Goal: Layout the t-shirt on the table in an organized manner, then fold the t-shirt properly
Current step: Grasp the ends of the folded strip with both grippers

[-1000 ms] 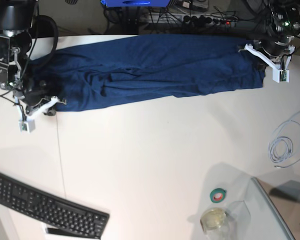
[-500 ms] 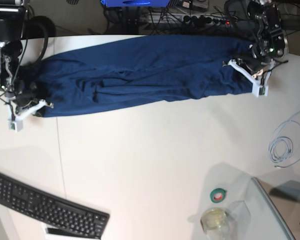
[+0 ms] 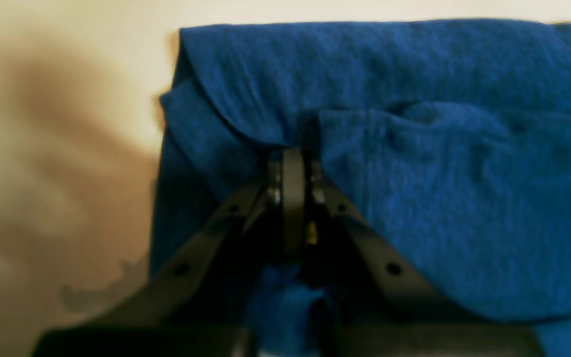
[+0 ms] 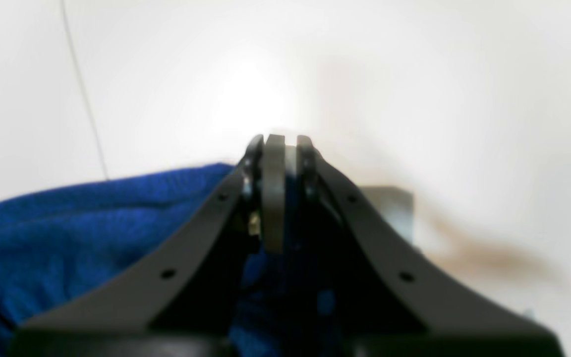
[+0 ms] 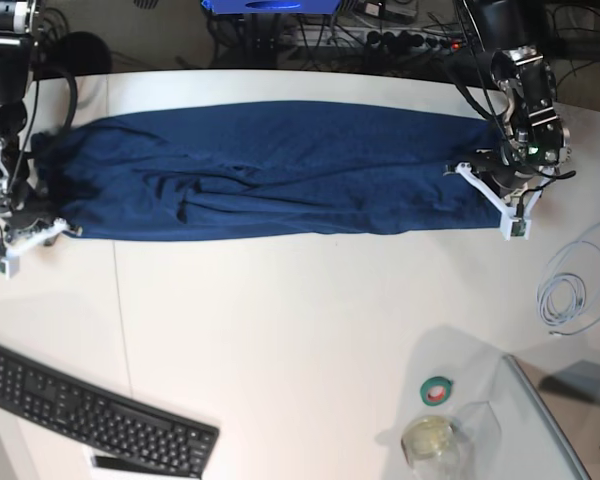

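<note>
- T-shirt lies as a long band across the far part of the surface, stretched between our two arms, with creases near its middle.
- Our right gripper has its jaws closed on one end of the cloth; our left gripper has its jaws shut tight on the other end.
- We judge that a stronger pull could slip the cloth from the jaws.
- The creases may be folded in if we release now.

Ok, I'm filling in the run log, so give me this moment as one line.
phase: layout | t-shirt: stretched along table | left end effector: shut on t-shirt | right end effector: shut on t-shirt
</note>
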